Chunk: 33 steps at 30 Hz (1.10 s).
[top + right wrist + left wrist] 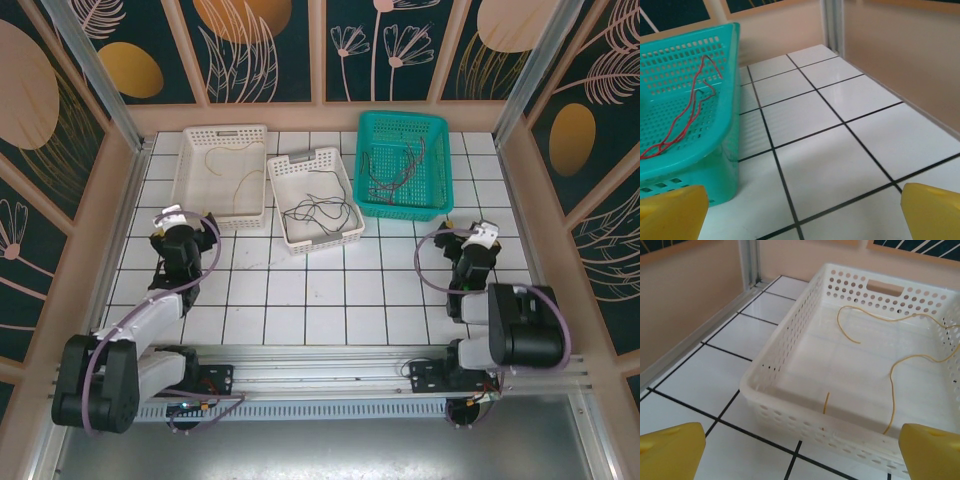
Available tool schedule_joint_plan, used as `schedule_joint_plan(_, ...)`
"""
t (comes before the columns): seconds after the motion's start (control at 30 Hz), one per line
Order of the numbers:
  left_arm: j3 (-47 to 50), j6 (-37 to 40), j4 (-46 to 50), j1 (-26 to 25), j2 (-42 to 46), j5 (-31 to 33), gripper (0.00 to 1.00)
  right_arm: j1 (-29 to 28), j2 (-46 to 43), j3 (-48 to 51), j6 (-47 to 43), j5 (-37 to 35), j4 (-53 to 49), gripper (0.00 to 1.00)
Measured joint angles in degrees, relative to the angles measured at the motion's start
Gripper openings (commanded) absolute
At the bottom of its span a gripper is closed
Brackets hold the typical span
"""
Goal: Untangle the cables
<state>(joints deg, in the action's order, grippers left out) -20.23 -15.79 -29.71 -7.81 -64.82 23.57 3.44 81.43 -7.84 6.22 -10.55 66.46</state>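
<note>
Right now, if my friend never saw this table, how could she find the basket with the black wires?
On the white tiled table, three baskets stand along the far side. Take the middle one, the small white basket between the large white basket and the teal basket. It alone holds black wires; its neighbours hold a yellowish wire and red wires.
</note>
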Motion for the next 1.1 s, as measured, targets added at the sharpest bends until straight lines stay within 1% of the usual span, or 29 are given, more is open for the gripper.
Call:
schedule_joint_plan(0.07, 2.3, 2.3, -5.8, 0.0, -1.7, 0.9, 0.99, -0.4, 4.0, 0.0, -0.8, 1.7, 4.5, 0.99)
schedule_joint_plan(0.13, 4.7, 4.2, -11.1, 0.0, -4.1, 2.2, 0.98, -0.9, 6.4, -1.0, -1.4, 2.6, 4.7, 0.99)
schedule_joint_plan(0.27, 5.8, 6.6, -19.7, 0.0, -11.7, 3.5, 0.99, -1.4, 6.8, -2.4, -1.9, 3.4, 5.5, 0.99)
schedule_joint_plan(0.37, 2.6, 8.5, -21.7, 0.0, -16.9, 3.9, 0.99, -1.4, 6.8, -2.7, -1.9, 3.6, 5.8, 0.99)
schedule_joint_plan(0.43, 3.1, 9.9, -28.9, 0.1, -19.4, 3.8, 0.99, -1.4, 6.8, -2.7, -1.9, 3.6, 5.8, 0.99)
schedule_joint_plan(0.47, 3.4, 10.0, -30.3, 0.4, -20.0, 3.5, 0.99, -1.4, 6.8, -2.7, -1.9, 3.6, 5.8, 0.99)
schedule_joint_plan(0.63, 3.5, 10.0, -32.0, 3.8, -20.7, 1.3, 0.99, -1.9, 6.8, -2.7, -1.9, 2.8, 5.8, 0.99)
schedule_joint_plan(0.77, 3.5, 10.0, -33.3, 3.8, -20.7, 0.4, 0.99, -3.0, 6.8, -2.8, -2.1, 1.6, 5.8, 0.99)
schedule_joint_plan(1.1, 3.5, 10.0, -34.4, 3.8, -20.7, 0.1, 0.99, -3.1, 6.8, -3.1, -2.8, 1.0, 5.8, 0.99)
